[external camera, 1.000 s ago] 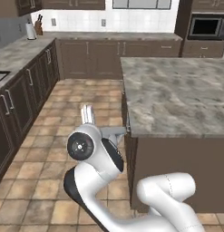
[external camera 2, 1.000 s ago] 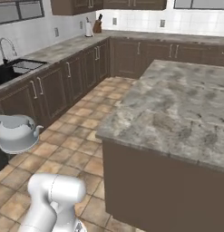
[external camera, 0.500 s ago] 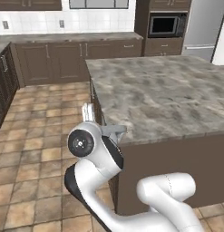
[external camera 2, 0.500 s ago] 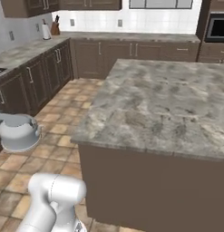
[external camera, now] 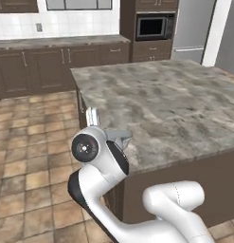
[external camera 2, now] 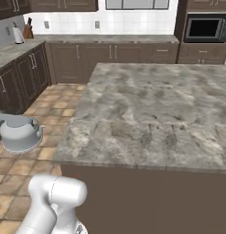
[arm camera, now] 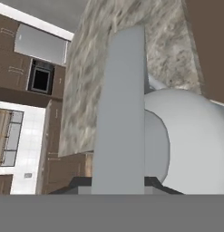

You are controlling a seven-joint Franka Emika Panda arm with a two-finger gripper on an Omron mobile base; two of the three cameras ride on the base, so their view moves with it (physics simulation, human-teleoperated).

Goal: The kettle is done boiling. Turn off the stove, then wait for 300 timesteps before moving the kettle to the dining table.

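1. Left base view: the dining table [external camera: 170,109], a broad marble-patterned slab with a dark brown side, stands on a brown tiled floor [external camera: 28,152]. Behind it a run of dark brown cabinets [external camera: 57,64] under a marble counter follows the white-tiled back wall, with a built-in microwave [external camera: 155,27] and a grey fridge [external camera: 194,31] to the right. The white arm [external camera: 102,161] rises in front of the table's near left corner; beside its upper joint a grey spout-like tip [external camera: 121,137] of the kettle pokes out, level with the table's edge.

2. Right base view: this side shows what the arm hides in the other, the kettle [external camera 2: 19,132] itself, pale grey, upright, hanging over the floor to the left of the table, clear of its top. A knife block [external camera 2: 27,32] and a pale jug-like item [external camera 2: 17,34] sit on the far left counter. What the kettle holds cannot be seen; its lid is on.

3. Hand view: the picture is rolled sideways. The kettle's flat grey handle [arm camera: 120,113] runs up from the gripper [arm camera: 118,183], whose jaws are clamped narrow on it, with the domed body at right and the table's marble top behind.
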